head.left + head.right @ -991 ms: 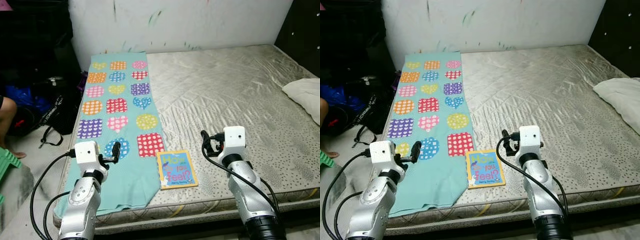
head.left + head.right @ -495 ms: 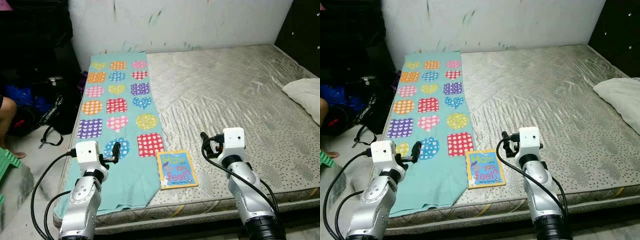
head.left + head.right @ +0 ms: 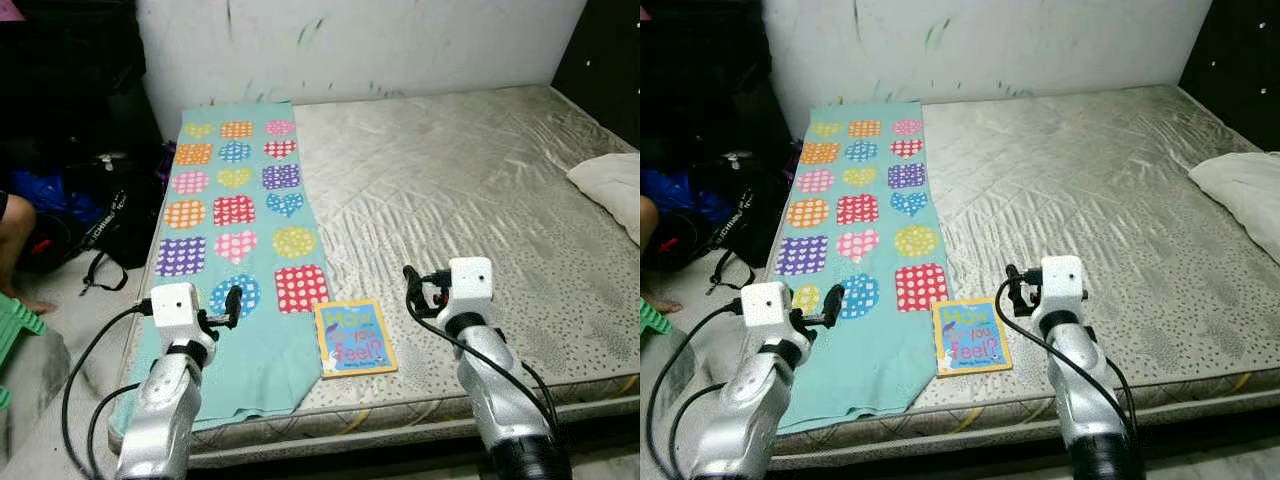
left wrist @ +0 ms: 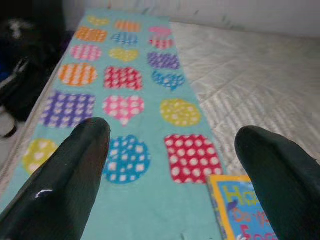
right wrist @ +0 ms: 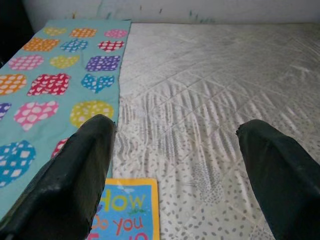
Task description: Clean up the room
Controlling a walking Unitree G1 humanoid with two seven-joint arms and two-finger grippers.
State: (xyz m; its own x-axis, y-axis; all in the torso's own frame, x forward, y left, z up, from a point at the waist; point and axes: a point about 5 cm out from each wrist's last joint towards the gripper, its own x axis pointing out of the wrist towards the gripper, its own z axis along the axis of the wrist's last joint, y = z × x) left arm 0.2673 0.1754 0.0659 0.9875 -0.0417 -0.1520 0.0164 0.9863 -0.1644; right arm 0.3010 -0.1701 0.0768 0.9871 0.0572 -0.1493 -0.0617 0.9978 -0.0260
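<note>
**Both hands spread wide above the bed's near edge**

The left hand [image 3: 232,300], fingers wide apart and holding nothing, hovers at lower left over the teal heart-patterned cloth [image 3: 236,215]. The right hand [image 3: 412,283], equally wide, hangs lower right above the bare mattress [image 3: 450,180]. Between them, bottom centre, lies the children's book [image 3: 353,338]. A white pillow [image 3: 610,185] sits at right edge.

A bare quilted mattress [image 3: 470,190] carries a teal cloth [image 3: 235,215] with patterned hearts, a children's book [image 3: 354,338] touching the cloth's edge, and a white pillow [image 3: 610,185] well apart.
</note>
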